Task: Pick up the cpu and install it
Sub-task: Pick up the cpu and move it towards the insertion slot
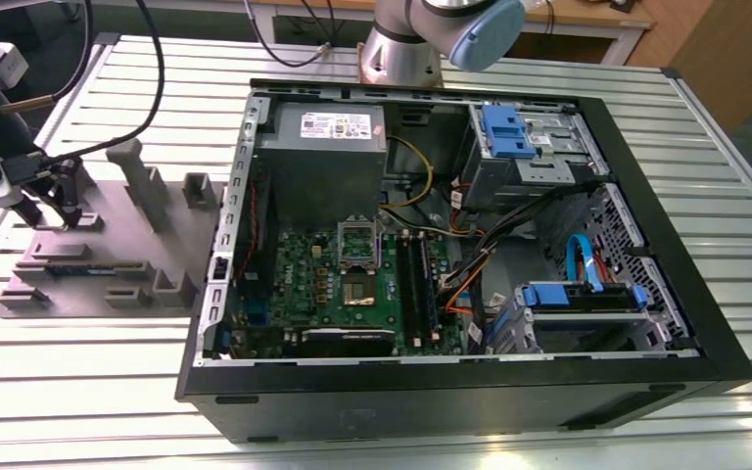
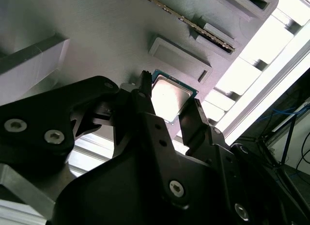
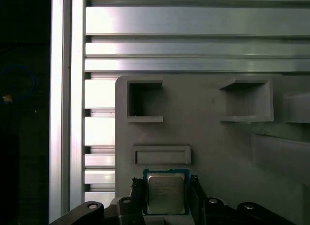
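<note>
Slatted table [image 1: 89, 392], grey tray [image 3: 218, 152], gripper [image 2: 169, 100] seemingly touching cpu [image 3: 165, 193]

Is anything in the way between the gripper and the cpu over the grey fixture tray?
Nothing visible does. In both wrist views the gripper sits directly at the cpu, which it holds over the grey fixture tray, with no other part between them.

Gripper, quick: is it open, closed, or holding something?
Gripper: sits around the cpu over the grey fixture; it is clamped, holding the cpu.
</note>
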Controlling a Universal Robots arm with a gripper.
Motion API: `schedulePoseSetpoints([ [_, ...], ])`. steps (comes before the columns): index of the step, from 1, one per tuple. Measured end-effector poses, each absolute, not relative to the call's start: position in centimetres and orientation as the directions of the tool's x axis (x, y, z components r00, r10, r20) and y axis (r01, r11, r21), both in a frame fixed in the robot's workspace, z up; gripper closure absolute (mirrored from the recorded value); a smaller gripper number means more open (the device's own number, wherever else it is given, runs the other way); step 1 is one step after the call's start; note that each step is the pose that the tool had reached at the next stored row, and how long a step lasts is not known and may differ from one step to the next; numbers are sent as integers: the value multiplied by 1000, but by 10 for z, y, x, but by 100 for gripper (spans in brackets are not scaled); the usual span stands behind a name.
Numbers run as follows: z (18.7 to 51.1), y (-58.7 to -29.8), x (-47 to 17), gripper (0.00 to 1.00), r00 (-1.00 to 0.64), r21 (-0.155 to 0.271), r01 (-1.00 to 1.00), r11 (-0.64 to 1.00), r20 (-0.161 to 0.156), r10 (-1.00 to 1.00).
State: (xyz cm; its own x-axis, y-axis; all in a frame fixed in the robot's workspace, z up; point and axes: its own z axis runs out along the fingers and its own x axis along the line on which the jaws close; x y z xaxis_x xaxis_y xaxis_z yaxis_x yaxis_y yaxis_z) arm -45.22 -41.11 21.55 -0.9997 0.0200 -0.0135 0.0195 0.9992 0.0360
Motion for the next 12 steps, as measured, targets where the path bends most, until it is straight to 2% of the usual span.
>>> schedulePoseSetpoints([
  [12,219,-411,-452,53,-1000,36,20,999,-13,20],
])
